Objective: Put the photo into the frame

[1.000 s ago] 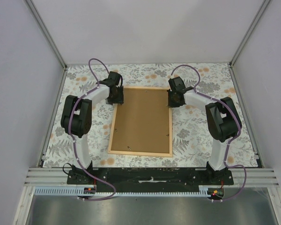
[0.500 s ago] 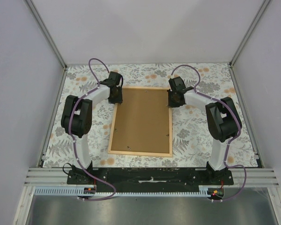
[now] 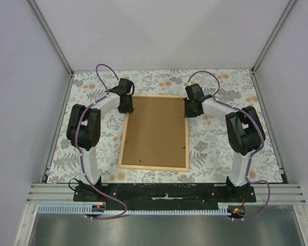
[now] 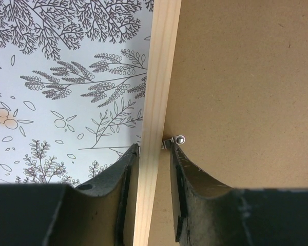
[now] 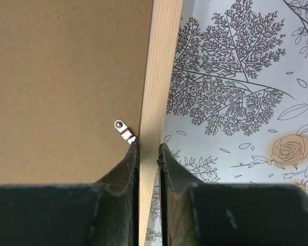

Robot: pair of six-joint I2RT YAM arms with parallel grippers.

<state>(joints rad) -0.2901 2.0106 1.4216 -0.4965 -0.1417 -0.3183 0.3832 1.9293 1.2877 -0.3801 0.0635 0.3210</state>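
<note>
Step in hand: securing the frame [image 3: 124,138] at its far end with both arms. The frame lies back-up on the table [image 3: 215,148], with the brown backing board [image 3: 156,130] seated inside it. The photo is not visible in any view; whether it lies beneath the board cannot be told.

Left gripper [image 4: 154,148]: set narrow, astride the left rail. The outer finger [image 4: 124,174] is at the wood. The inner finger stands just off it, beside a small metal clip [image 4: 172,140]. The rail is clamped, with the clip caught between it and the inner finger.

Right gripper [image 5: 148,146]: set narrow, with both fingers against the right rail, holding it. A second clip [image 5: 123,130] lies just beside its inner finger.

Next move, as a judgement: open the left gripper, then clamp the left rail without snagging the clip. Then move both arms together, keeping the frame level so it does not twist.
</note>
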